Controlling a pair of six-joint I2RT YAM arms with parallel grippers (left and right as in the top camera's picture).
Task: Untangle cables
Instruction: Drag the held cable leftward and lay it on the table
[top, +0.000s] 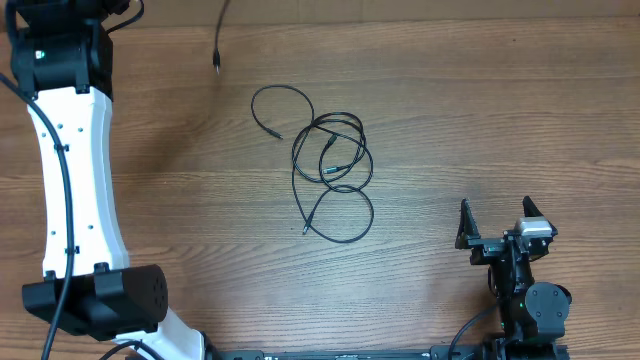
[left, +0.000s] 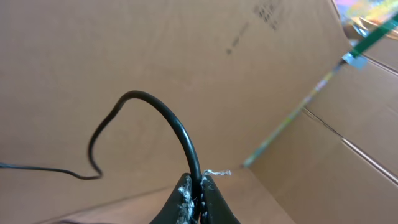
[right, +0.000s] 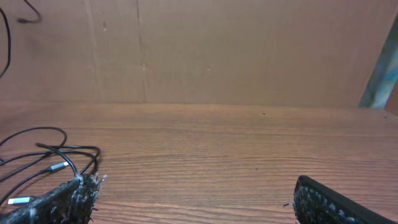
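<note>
Cable tangle (top: 330, 165) centred on table (top: 480, 120); right hand (top: 496, 206) near-right of it, apart; single cable (top: 219, 40) far-left, pinched in left hand (left: 196, 188).

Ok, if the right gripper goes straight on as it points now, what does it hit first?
Way looks free: the right gripper faces bare table, then likely the cardboard wall. The cables lie off to its left.

1 cable (top: 218, 40) cut off at overhead's top edge, left claw (left: 196, 190) cropped at its view's bottom, tangled cables (right: 74, 148) running off right wrist view's left edge
</note>
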